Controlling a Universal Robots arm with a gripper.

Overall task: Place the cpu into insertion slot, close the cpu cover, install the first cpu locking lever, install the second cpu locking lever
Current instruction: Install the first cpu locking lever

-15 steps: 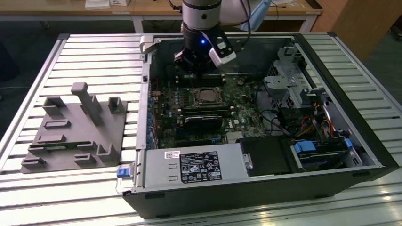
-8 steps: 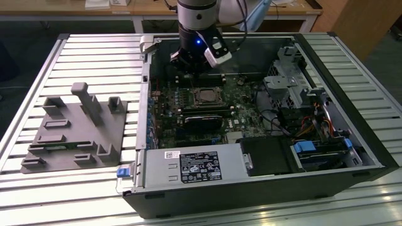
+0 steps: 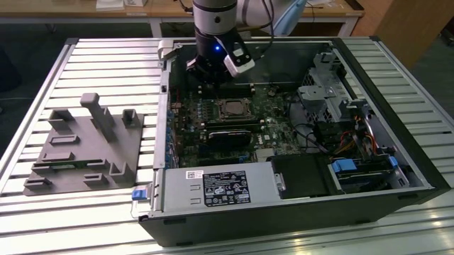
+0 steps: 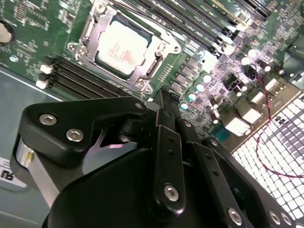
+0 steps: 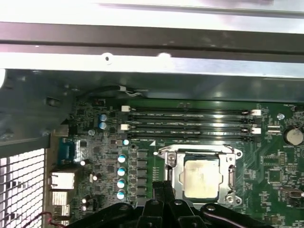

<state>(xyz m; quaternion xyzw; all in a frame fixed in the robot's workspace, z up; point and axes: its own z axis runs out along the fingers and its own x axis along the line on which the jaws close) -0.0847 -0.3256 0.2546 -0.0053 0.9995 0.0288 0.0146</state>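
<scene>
Matt black and bolted at every link, my gripper hung over the green board with its jaws clenched on nothing. The cpu, a flat square with a dull pale metal face, sat in the insertion slot below and just beside the fingertips, apart from them. The cpu cover, a thin silvery frame, lay flat around it. Long black memory rows ran along the socket's far side, and a long black card lay on its near side. Round blue-topped capacitors stood towards the exterior view's left. Outside the steel case, a grey moulded fixture rested on the slatted table.
</scene>
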